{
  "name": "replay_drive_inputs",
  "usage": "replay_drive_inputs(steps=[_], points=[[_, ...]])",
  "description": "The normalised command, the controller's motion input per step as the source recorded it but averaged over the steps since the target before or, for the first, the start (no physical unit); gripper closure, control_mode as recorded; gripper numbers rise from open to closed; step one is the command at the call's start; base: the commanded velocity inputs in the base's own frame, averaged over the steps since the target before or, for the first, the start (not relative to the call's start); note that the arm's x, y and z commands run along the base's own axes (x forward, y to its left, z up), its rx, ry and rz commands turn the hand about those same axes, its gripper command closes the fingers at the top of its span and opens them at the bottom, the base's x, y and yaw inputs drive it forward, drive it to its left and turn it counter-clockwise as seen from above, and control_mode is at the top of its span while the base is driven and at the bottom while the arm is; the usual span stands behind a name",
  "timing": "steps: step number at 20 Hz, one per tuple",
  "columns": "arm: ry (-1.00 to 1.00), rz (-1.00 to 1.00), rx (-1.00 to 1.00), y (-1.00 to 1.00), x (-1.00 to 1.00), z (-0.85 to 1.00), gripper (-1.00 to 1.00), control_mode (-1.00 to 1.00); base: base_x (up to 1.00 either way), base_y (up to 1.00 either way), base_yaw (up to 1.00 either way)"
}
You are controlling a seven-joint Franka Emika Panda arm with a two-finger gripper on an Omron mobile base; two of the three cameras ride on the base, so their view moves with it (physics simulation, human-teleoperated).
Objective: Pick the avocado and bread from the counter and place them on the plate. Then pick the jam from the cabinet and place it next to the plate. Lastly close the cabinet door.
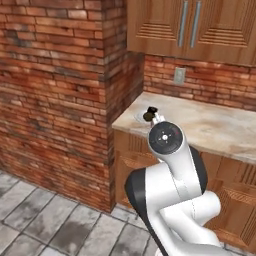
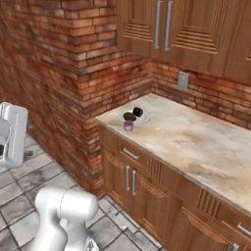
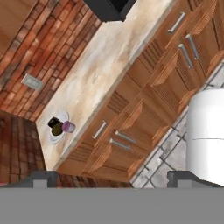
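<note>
Counter (image 2: 196,132): beige mottled stone worktop over brown wooden base cupboards, running along the brick wall.
Plate (image 2: 143,118): white, round, shallow, lying flat near the counter's corner end by the brick pillar.
Avocado (image 2: 129,116): small dark brownish round item, resting on the plate.
Bread (image 2: 138,112): small dark item, on the plate just beside the avocado.
Jam (image 2: 128,126): small purple jar, upright on the counter, just beside the plate's front rim.
Cabinet (image 2: 162,24): brown wooden wall unit above the counter, doors shut.

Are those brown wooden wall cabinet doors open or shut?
Shut: the brown wooden wall cabinet doors lie flush, their metal handles side by side.
</note>
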Motion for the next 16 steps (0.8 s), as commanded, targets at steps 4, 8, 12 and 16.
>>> replay_drive_inputs(steps=[4, 8, 12, 16], points=[[0.0, 0.0, 0.0, 0.0, 0.0, 0.0, -1.0, 1.0, -0.31, -0.25, 0.43], [0.0, 0.0, 0.0, 0.0, 0.0, 0.0, -1.0, 1.0, -0.29, -0.25, 0.46], [0.0, 0.0, 0.0, 0.0, 0.0, 0.0, -1.0, 1.0, -0.3, -0.22, 0.48], [0.0, 0.0, 0.0, 0.0, 0.0, 0.0, -1.0, 1.0, -0.23, -0.16, 0.48]])
